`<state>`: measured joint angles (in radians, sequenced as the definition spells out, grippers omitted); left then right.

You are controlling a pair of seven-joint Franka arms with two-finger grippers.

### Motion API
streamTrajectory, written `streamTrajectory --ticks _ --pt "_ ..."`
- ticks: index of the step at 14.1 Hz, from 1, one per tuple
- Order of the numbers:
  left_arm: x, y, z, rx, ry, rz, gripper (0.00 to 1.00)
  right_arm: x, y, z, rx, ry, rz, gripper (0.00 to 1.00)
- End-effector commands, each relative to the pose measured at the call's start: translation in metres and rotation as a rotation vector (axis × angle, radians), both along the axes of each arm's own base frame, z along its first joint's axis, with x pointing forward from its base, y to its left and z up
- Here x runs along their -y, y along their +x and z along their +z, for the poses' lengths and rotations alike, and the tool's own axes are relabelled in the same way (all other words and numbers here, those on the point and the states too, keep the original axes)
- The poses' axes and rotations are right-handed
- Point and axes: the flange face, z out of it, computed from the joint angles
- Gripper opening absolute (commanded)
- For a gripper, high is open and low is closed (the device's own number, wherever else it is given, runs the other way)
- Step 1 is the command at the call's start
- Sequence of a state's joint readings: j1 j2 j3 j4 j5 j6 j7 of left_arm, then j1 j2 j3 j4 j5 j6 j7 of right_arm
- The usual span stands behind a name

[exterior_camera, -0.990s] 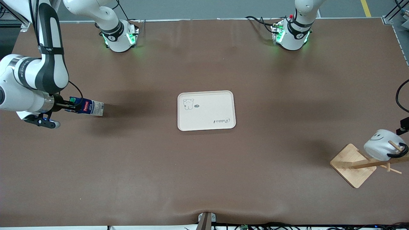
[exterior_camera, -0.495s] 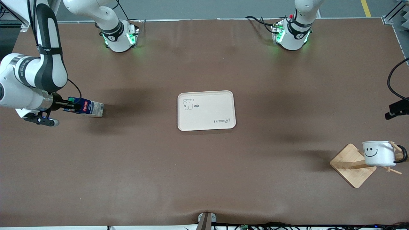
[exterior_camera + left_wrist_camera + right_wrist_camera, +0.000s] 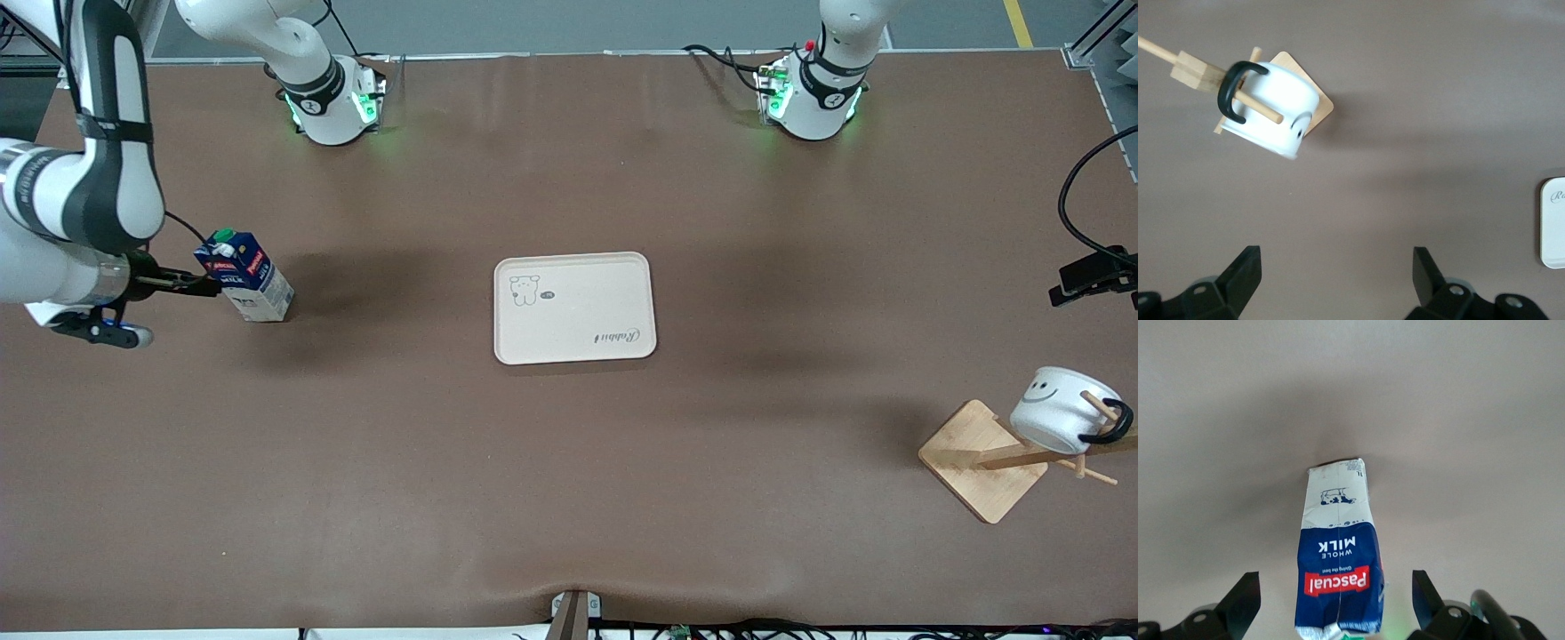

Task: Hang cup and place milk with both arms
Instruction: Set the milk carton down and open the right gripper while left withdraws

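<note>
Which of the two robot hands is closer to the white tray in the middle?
The right one. The right gripper, open beside the milk, is toward the right arm's end from the tray. The left gripper, open, is over the table near the hung cup.

White smiley-faced cup (image 3: 1052,415), black handle; dark-blue, red-labelled milk (image 3: 246,284), apparently green-capped.

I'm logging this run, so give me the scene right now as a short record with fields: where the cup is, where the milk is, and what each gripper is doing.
cup: white cup hangs by its black handle on a peg of the wooden rack, at the left arm's end of the table
milk: milk stands on the table at the right arm's end, apart from the tray
left gripper: left gripper open, empty, above the table near the rack
right gripper: right gripper open, beside the milk, not gripping it
</note>
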<state>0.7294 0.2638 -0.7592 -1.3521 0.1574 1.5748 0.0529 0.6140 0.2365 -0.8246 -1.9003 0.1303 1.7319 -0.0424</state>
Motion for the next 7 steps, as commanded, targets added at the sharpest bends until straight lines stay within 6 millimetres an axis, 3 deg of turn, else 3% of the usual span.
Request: streamTrajectory --ticks 1,2,3,4,7 --pt "0.023 -0.014 0.021 0.017 0.047 -0.005 1.0 0.001 0.002 0.016 -0.014 0.005 0.028 1.0" --pt "0.042 -0.017 0.025 0.013 0.06 -0.032 1.0 0.001 0.005 0.025 -0.012 0.006 0.029 1.0" --pt "0.044 -0.022 0.024 -0.02 0.079 -0.025 1.0 -0.001 0.009 0.041 -0.003 0.005 0.032 1.0" --pt "0.061 -0.029 0.029 -0.034 0.1 -0.035 1.0 -0.002 0.014 0.055 0.006 0.001 0.037 1.0" --pt "0.087 -0.044 0.033 -0.079 0.133 0.025 1.0 -0.004 0.031 0.085 0.065 -0.003 0.124 1.0"
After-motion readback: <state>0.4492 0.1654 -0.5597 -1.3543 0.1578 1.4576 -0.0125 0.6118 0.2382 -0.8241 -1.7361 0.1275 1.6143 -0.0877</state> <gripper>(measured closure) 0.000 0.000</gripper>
